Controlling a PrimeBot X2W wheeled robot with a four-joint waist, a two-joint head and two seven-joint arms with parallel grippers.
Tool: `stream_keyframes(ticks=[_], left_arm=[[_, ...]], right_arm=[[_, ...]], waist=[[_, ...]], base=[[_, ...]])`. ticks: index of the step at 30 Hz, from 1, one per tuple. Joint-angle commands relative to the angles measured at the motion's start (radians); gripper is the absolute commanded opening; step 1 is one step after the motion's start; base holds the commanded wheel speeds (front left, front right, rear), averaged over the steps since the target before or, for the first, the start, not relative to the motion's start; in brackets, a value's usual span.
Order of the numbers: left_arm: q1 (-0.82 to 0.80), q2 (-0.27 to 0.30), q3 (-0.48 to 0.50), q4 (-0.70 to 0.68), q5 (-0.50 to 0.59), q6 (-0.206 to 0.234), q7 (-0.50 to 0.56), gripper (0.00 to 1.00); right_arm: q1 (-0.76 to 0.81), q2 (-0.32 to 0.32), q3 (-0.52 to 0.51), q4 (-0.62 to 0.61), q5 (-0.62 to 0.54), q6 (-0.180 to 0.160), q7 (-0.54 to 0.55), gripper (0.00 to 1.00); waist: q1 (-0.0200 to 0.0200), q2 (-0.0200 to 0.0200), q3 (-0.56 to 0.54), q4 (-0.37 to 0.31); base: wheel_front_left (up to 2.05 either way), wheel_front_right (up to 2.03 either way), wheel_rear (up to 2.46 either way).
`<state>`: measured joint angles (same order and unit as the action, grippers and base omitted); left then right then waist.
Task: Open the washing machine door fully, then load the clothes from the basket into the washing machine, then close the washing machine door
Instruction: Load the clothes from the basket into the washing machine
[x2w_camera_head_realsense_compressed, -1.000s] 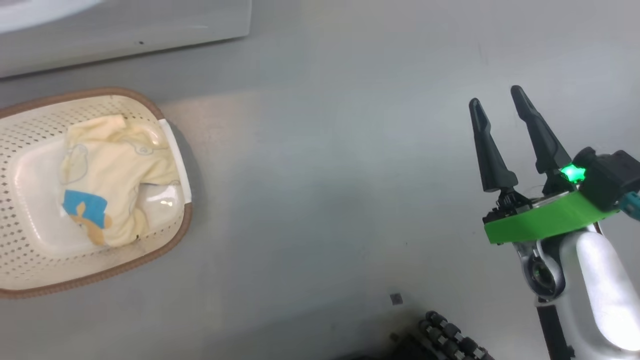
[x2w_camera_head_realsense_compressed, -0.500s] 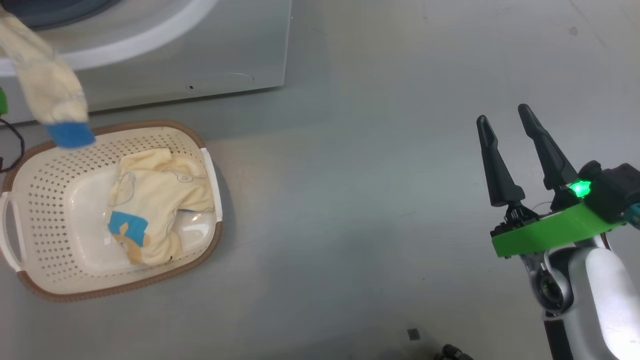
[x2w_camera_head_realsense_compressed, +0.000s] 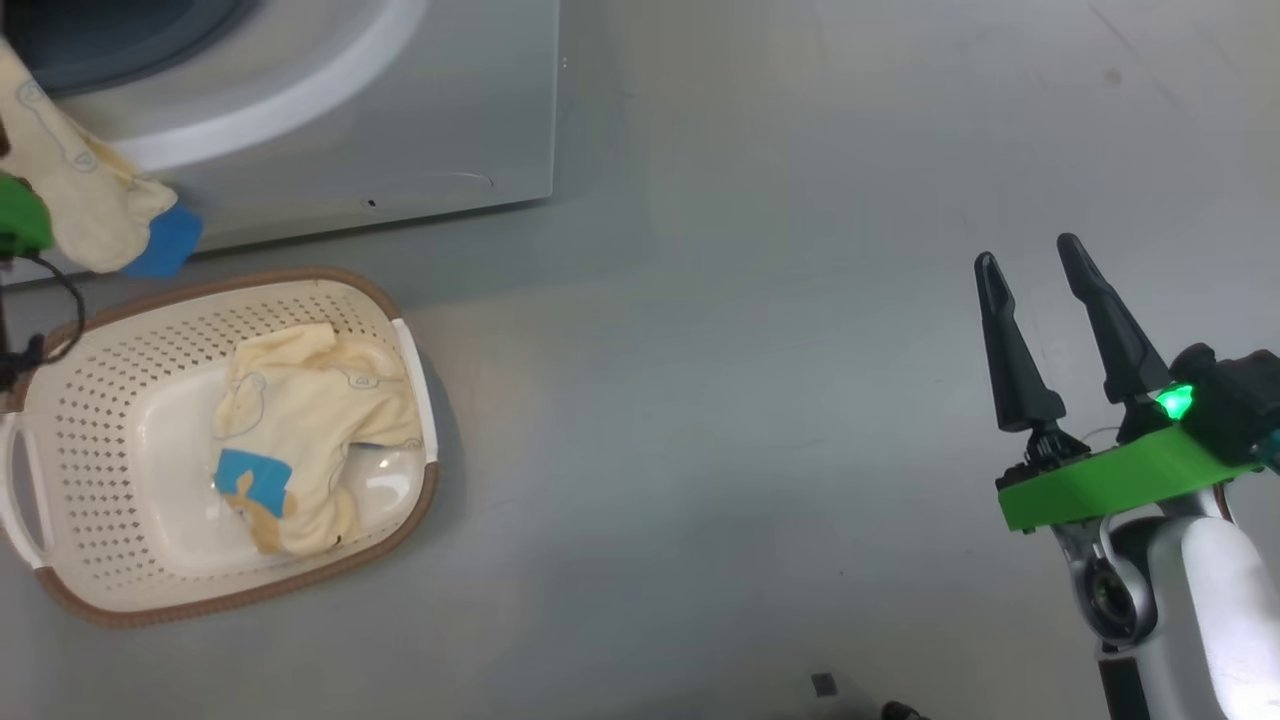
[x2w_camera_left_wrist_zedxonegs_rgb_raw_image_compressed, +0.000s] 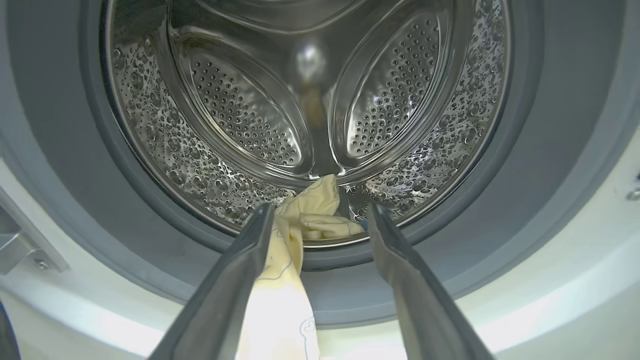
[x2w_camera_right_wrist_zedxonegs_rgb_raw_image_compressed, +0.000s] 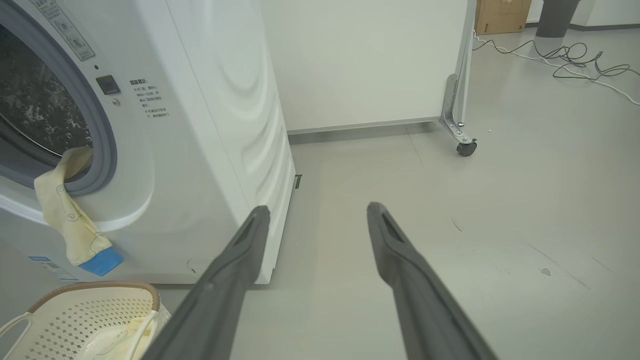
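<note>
The washing machine (x2w_camera_head_realsense_compressed: 400, 120) stands at the upper left, its steel drum (x2w_camera_left_wrist_zedxonegs_rgb_raw_image_compressed: 310, 100) open; the washing machine door is out of view. One pale yellow garment (x2w_camera_left_wrist_zedxonegs_rgb_raw_image_compressed: 285, 300) with a blue cuff drapes over the grey gasket, half inside the drum and half hanging down the front (x2w_camera_right_wrist_zedxonegs_rgb_raw_image_compressed: 65, 220) (x2w_camera_head_realsense_compressed: 80, 200). My left gripper (x2w_camera_left_wrist_zedxonegs_rgb_raw_image_compressed: 321, 207) faces the drum, open, with the cloth lying against its left finger. A second garment (x2w_camera_head_realsense_compressed: 300, 430) lies in the cream basket (x2w_camera_head_realsense_compressed: 390, 300) on the floor below. My right gripper (x2w_camera_head_realsense_compressed: 1028, 250) hovers open and holds nothing far to the right.
Grey floor stretches between the basket and my right gripper. A white panel on a caster (x2w_camera_right_wrist_zedxonegs_rgb_raw_image_compressed: 465, 145) stands behind the machine, and cables (x2w_camera_right_wrist_zedxonegs_rgb_raw_image_compressed: 575, 55) trail on the floor beyond it. The basket rim (x2w_camera_right_wrist_zedxonegs_rgb_raw_image_compressed: 100, 290) sits close to the machine's front.
The head camera has tilted up toward the machine, bringing the drum opening and the hanging garment into view. The right gripper stays open in the same pose.
</note>
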<state>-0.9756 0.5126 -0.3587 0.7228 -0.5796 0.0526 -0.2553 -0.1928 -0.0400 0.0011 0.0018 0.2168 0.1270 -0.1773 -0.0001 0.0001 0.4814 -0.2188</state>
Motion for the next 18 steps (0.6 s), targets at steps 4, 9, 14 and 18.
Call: stream_keyframes(ticks=[4,9,14,18], left_arm=[[0.112,0.021,0.062,-0.088,0.001,0.034,-0.006,1.0],[0.269,-0.013,0.099,-0.194,0.024,0.073,-0.006,1.0],[0.442,-0.056,0.143,-0.322,0.05,0.118,-0.006,1.0],[0.582,-0.101,0.171,-0.422,0.068,0.14,-0.006,1.0]], right_arm=[[0.012,-0.01,-0.002,-0.036,-0.027,0.004,0.005,1.0],[0.03,-0.01,-0.021,-0.048,-0.053,0.004,0.026,1.0],[0.051,-0.01,-0.033,-0.06,-0.084,0.004,0.053,1.0],[0.073,-0.01,-0.042,-0.072,-0.106,0.004,0.076,1.0]], waist=[[0.0001,-0.0001,-0.047,0.029],[0.0001,-0.0001,-0.1,0.067],[0.0001,-0.0001,-0.16,0.102],[0.0001,-0.0001,-0.215,0.129]], base=[[0.0,0.0,0.0],[0.0,0.0,0.0],[0.0,0.0,0.0],[0.0,0.0,0.0]])
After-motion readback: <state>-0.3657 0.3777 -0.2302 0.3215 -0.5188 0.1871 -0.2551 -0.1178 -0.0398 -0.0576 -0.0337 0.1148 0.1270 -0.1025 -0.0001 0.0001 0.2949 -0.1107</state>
